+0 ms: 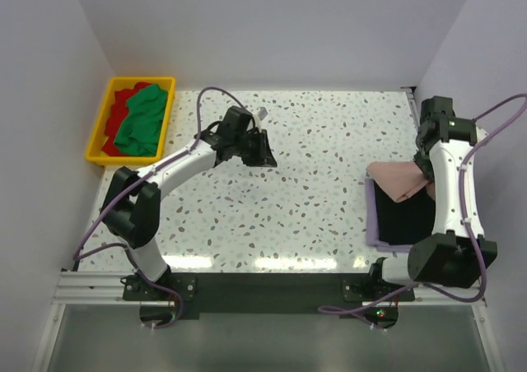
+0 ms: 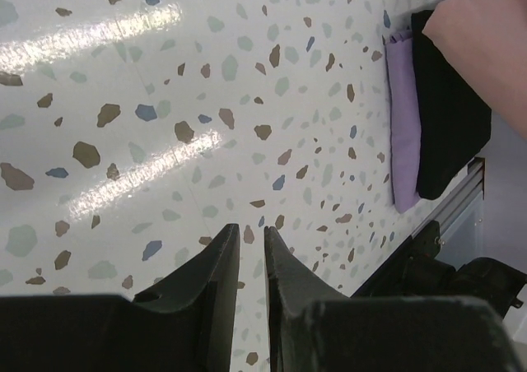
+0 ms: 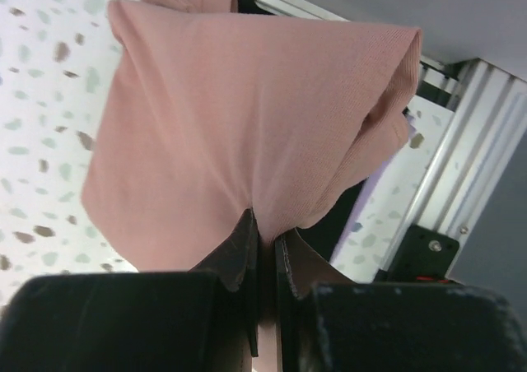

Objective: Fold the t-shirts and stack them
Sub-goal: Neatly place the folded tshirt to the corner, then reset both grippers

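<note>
Right gripper: fingers pressed together on a pinch of pink cloth at the near edge of the fabric; seen closest in the right wrist view.
Dusty-pink t-shirt: held by the right gripper, fanning out from the pinch in smooth folds. In the top view it sits at the table's right side, over the far end of the black shirt. Whether it rests on the stack or hangs just above it cannot be told.
Black t-shirt: folded flat, lying on the lavender one near the table's right edge.
Lavender t-shirt: folded, bottom of the stack, showing as a border along the black shirt's left and near sides.
Green t-shirt: crumpled in the yellow bin, on top of the red cloth.
Red t-shirt: crumpled beneath and beside the green one.
Yellow bin: far left corner of the table.
Left gripper: fingers a narrow gap apart, nothing between them, above bare table near the middle, well apart from both the stack and the bin.
Terrazzo table: white, speckled.
Aluminium rail: runs just beyond the table's edge.
</note>
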{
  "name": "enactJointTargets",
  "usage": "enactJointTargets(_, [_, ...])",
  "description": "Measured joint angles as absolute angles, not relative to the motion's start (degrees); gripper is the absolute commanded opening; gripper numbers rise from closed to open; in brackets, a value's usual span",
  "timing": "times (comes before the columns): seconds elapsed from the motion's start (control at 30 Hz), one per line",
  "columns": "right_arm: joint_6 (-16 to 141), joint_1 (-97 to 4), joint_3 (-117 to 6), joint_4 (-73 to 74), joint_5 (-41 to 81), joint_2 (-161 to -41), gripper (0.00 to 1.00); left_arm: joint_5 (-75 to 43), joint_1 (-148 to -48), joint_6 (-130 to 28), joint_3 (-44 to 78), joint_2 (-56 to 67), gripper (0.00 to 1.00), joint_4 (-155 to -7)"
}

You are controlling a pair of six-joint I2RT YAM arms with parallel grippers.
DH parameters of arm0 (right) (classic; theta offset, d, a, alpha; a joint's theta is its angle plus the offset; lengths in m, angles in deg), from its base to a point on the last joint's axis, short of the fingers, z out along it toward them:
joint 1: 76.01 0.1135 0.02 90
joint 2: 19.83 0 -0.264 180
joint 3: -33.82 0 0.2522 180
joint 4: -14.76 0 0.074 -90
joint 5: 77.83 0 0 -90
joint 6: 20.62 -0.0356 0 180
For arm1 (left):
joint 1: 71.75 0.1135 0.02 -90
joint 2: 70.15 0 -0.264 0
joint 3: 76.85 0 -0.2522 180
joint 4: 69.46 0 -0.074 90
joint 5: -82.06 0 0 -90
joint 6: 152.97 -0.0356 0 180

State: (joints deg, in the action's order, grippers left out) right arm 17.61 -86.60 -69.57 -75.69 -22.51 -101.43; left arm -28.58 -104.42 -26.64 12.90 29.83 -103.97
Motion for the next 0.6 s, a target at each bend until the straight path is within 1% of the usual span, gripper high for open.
enactJointTargets(0.13, [18.0,-86.9,-58.6,-75.6,-22.6,-94.4,0.00,-28.8,-105.2,-26.6,15.7,29.4,0.23,-103.3])
enactJointTargets(0.17, [18.3,-87.0,-56.2,-75.8,-22.4,-93.0,0.22,-28.8,-105.5,-26.6,16.3,29.4,0.23,-103.1])
enactJointTargets(0.2, [18.5,-87.2,-54.0,-75.8,-22.2,-91.8,0.63,-28.9,-105.6,-26.6,16.9,29.3,0.24,-103.0])
enactJointTargets(0.23, [18.8,-87.3,-52.3,-76.0,-21.7,-90.8,0.87,-29.0,-106.0,-26.6,17.4,29.3,0.24,-102.9])
enactJointTargets(0.27, [19.6,-87.5,-51.1,-76.2,-21.3,-90.0,0.99,-29.2,-106.1,-26.6,17.8,29.3,0.24,-102.7])
enactJointTargets(0.5, [27.0,-87.7,-50.1,-75.7,-17.6,-86.1,0.99,-29.5,-106.5,-26.6,18.5,27.5,0.27,-101.4])
enactJointTargets(0.6, [30.2,-87.7,-49.8,-73.3,-12.9,-84.2,0.99,-29.5,-106.5,-26.7,18.5,26.2,0.29,-101.0])
